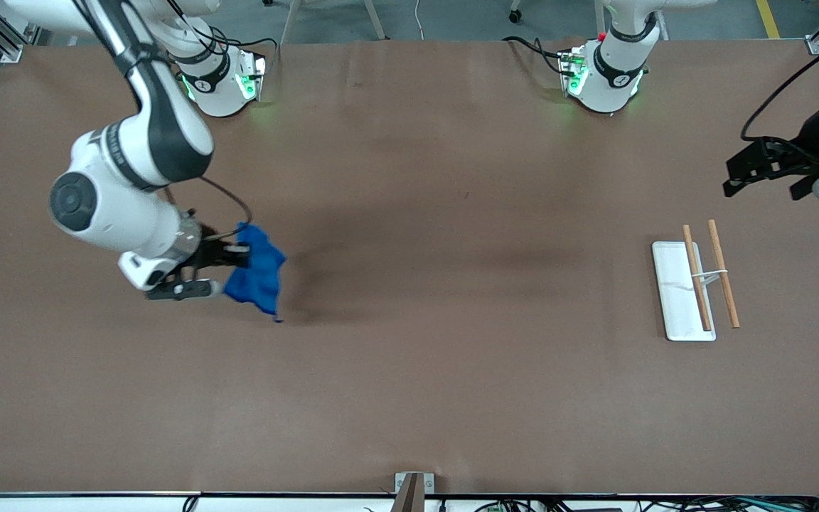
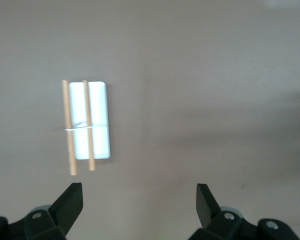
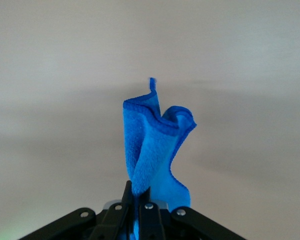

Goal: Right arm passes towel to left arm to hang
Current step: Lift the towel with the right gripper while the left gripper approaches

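Note:
The royal-blue towel (image 1: 259, 274) hangs bunched from my right gripper (image 1: 239, 252), which is shut on its upper edge and holds it above the table near the right arm's end. In the right wrist view the towel (image 3: 157, 145) hangs folded from the closed fingers (image 3: 147, 200), its thread loop at the tip. My left gripper (image 1: 761, 181) is open and empty, up in the air at the left arm's end, over the table near the rack. In the left wrist view its fingertips (image 2: 72, 197) stand wide apart.
A white tray-like rack (image 1: 681, 290) with two wooden rods (image 1: 724, 282) lies on the brown table (image 1: 452, 320) toward the left arm's end. The rack (image 2: 92, 120) also shows in the left wrist view. A small bracket (image 1: 413, 487) sits at the table's near edge.

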Motion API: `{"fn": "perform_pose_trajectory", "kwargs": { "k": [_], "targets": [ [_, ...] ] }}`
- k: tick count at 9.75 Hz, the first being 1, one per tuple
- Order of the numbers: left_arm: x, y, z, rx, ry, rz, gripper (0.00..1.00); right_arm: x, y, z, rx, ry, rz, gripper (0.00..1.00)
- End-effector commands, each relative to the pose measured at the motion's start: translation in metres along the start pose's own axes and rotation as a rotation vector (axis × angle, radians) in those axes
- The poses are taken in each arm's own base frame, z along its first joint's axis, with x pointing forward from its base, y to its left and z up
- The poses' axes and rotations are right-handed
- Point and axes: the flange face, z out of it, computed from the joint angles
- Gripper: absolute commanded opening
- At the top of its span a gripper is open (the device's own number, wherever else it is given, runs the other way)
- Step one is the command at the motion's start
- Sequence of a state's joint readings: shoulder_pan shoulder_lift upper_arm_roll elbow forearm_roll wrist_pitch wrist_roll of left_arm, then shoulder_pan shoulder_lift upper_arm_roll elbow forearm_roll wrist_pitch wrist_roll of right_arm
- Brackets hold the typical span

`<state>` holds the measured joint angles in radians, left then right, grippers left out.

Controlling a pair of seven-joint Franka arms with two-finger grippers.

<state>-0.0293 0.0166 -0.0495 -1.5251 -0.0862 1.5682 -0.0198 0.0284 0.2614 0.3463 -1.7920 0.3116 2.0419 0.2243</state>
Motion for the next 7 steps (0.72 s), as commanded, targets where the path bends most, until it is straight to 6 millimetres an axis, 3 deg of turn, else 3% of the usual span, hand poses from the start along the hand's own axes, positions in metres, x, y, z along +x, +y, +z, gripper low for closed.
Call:
{"fn": "perform_pose_trajectory", "kwargs": {
  "k": [1,4,6,7],
  "targets": [
    [-0.003,0.015,0.029,-0.052,-0.070,0.034,1.00,-0.018,-0.070,-0.015,0.203,-0.024,0.008,0.01],
    [-0.012,0.034,0.073,-0.278,-0.188,0.106,1.00,-0.053,-0.161,0.002,0.453,-0.022,0.084,0.01],
    [-0.019,0.044,0.107,-0.482,-0.233,0.139,1.00,-0.075,-0.219,0.034,0.638,0.028,0.202,0.01],
    [-0.023,0.041,0.128,-0.639,-0.242,0.156,1.00,-0.083,-0.243,0.039,0.714,0.016,0.246,0.01]
  ]
}}
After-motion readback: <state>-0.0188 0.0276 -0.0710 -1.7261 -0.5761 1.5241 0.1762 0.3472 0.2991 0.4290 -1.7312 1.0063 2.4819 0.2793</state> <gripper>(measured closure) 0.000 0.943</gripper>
